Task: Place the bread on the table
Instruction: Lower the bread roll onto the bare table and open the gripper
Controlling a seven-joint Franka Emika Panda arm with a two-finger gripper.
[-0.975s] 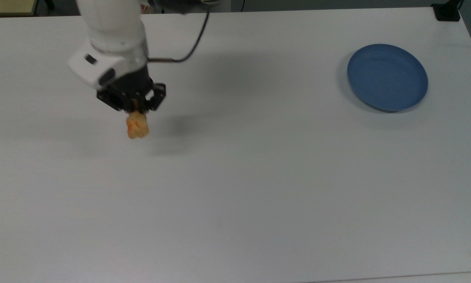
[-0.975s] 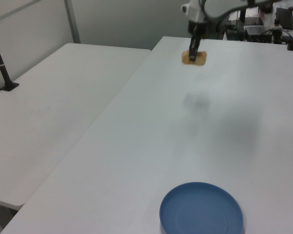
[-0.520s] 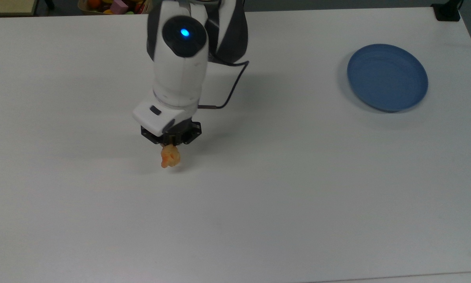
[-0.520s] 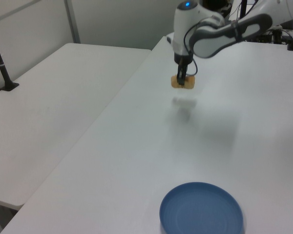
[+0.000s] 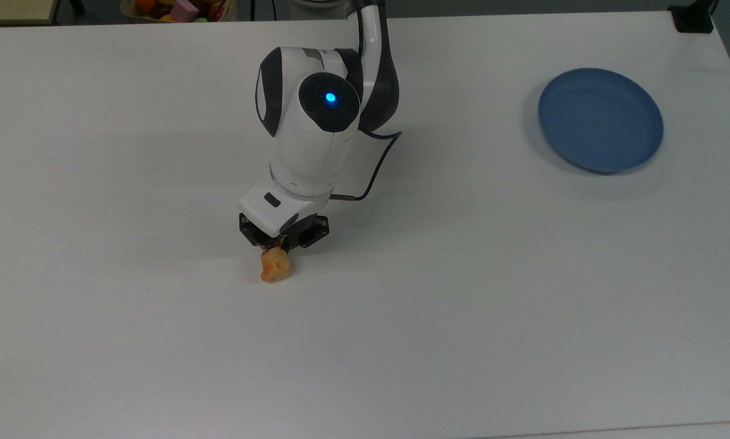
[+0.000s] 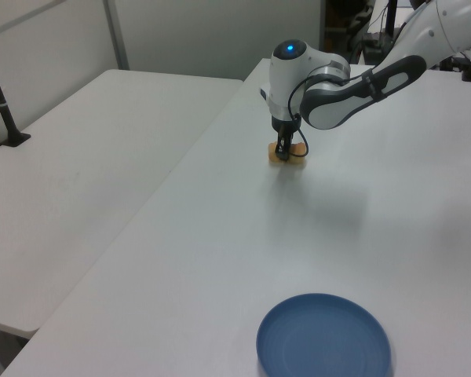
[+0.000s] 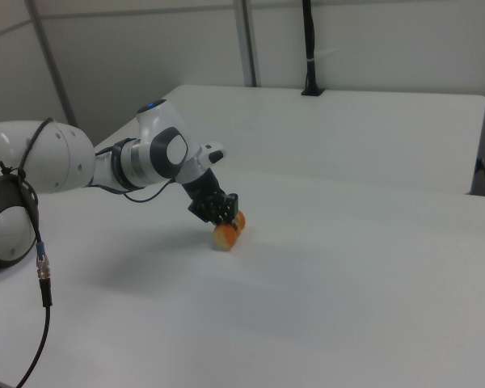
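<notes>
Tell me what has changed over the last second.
The end effector, shut on the bread, carried it toward the top view's bottom right and lowered it until it sits at or just above the table. The grip is now opening, and the blue plate stayed put.

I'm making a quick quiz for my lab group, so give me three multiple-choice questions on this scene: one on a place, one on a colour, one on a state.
1. Where is the small golden-orange bread roll?
A. on the round blue plate
B. at the black two-finger gripper, low over the white table
C. beyond the table edge

2. What colour is the plate?
A. blue
B. red
C. green

3. What is on the plate?
A. the roll
B. nothing
C. a cup

Answers: 1 B, the roll sits under the fingers mid-table; 2 A, its surface is plainly blue; 3 B, its dish is bare.
</notes>
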